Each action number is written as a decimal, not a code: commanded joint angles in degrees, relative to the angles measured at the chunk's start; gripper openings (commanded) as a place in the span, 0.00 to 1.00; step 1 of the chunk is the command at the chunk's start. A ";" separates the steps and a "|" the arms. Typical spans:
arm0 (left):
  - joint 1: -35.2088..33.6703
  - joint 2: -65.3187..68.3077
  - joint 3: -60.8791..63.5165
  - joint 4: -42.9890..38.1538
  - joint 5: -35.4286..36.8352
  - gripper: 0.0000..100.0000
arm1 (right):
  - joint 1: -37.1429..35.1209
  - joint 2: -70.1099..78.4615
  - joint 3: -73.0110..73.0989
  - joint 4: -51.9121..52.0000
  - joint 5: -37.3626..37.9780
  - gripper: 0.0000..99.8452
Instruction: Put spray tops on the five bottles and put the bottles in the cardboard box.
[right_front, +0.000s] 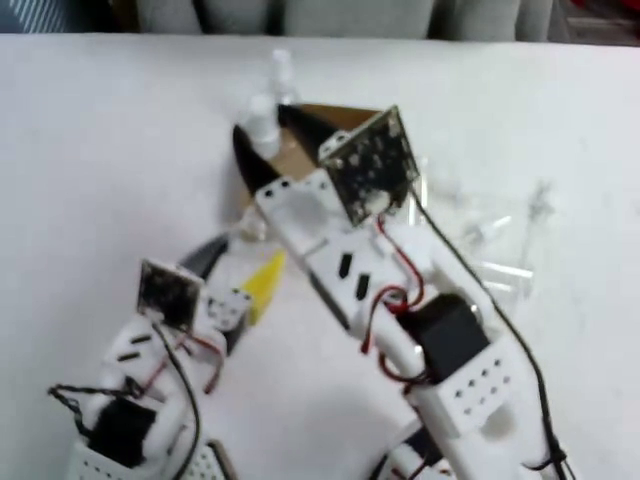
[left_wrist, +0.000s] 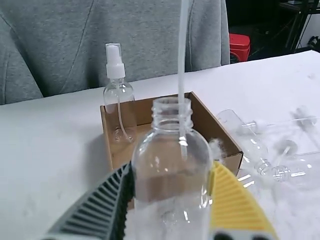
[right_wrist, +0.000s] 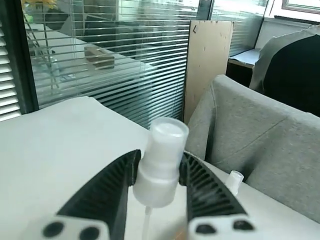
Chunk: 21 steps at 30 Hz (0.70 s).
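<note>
A clear open-necked bottle (left_wrist: 172, 165) stands upright with my left gripper (left_wrist: 170, 185) shut on it, one grey and one yellow jaw either side. My right gripper (right_wrist: 159, 170) is shut on a white spray top (right_wrist: 161, 160) held above that bottle. Its thin tube (left_wrist: 182, 75) hangs down into the bottle's neck. In the high view the right gripper (right_front: 270, 135) and spray top (right_front: 262, 118) sit over the far-left corner of the cardboard box (right_front: 345, 118), with the left gripper (right_front: 243, 255) just below. A capped bottle (left_wrist: 117, 90) stands in the box (left_wrist: 112, 145).
Several loose bottles (left_wrist: 255, 145) and spray tops (right_front: 500, 230) lie on the white table to the right of the box. The capped bottle (right_front: 283, 75) stands at the box's far side. The right arm (right_front: 440, 340) crosses the table's middle.
</note>
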<state>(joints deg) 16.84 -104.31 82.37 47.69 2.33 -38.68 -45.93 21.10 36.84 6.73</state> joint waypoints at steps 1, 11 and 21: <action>-0.75 -0.22 -0.79 -1.85 -0.53 0.02 | -0.75 -1.45 1.76 -1.71 0.09 0.02; -0.75 -0.22 -0.79 -1.85 -0.53 0.02 | -2.95 -1.80 10.02 -0.31 0.09 0.02; -0.75 -0.22 -0.79 -1.85 -0.53 0.02 | -2.95 -4.44 10.11 9.63 -6.15 0.17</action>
<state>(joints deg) 16.92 -104.31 82.37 47.69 2.33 -41.41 -48.57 32.09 43.43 3.47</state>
